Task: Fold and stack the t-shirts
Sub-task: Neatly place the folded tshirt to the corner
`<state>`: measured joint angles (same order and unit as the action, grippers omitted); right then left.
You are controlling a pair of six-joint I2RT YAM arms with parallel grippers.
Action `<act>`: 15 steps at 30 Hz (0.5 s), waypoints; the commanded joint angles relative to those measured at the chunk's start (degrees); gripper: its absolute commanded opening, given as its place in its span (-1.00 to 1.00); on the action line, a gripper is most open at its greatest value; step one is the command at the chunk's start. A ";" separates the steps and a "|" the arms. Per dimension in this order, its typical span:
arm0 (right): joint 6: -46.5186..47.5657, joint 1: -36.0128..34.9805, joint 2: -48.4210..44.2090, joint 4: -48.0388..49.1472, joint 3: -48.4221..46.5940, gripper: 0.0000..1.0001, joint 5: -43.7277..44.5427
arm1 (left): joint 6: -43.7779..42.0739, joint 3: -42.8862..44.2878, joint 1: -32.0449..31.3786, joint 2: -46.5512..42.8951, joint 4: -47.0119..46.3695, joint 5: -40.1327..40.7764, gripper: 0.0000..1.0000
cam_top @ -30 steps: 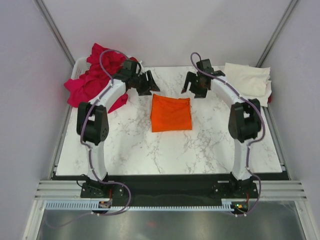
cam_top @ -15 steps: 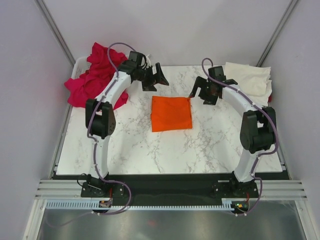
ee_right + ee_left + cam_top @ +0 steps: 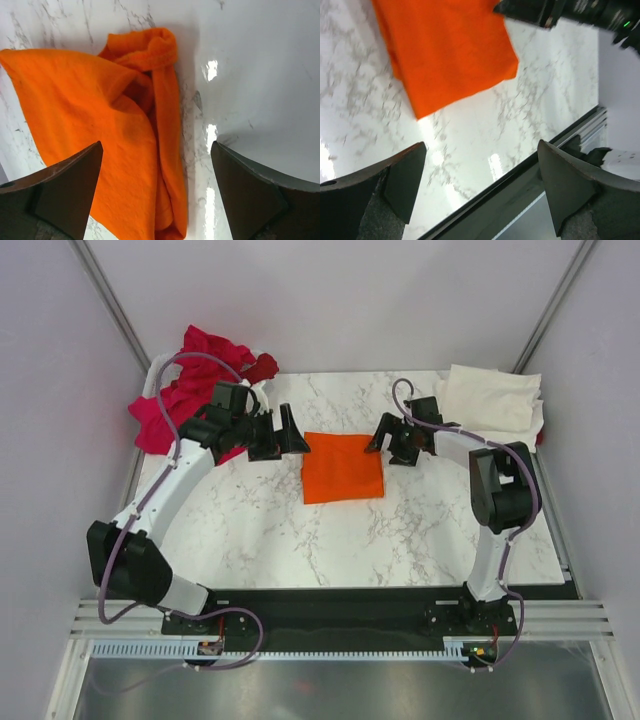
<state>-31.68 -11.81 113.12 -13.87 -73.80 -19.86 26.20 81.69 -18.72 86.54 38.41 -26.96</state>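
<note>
Marble-patterned tabletop [image 3: 300,540] fills the cell, glossy enough to throw back glare spots in both wrist views, with plain pale grey walls [image 3: 330,300] closing it in on three sides.

Between the two claws lies the orange t-shirt [image 3: 342,468], folded to a rough square. The left claw [image 3: 283,440] hangs with its jaws spread wide and holds nothing; the shirt sits just ahead of its fingertips, not between them. The right claw [image 3: 395,440] is likewise spread and empty, poised over the shirt's edge on its side.

That edge is the weak spot. Under the right claw the cloth is not flat: a rolled hem and loose layers bunch up there. A pinch there would probably catch only the top layer, and a lift would then pull the fold open. The slick marble may also let the bundle slide instead of being gripped, skewing it.

Outward from the right claw, at the far corner, lies the cream-white t-shirt [image 3: 490,400], the likely base of the stack. Behind the left claw, on its outer side, is the magenta heap [image 3: 185,390], not yet folded.
</note>
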 commanded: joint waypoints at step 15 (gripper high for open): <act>-14.10 -0.31 6.32 43.72 18.59 -0.34 -8.35 | -3.26 -37.38 0.09 -41.01 -7.04 14.83 0.99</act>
<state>-41.98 -11.42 116.66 21.56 -59.66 -26.94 23.49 46.24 -18.72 48.45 35.40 -15.46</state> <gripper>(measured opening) 0.381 0.994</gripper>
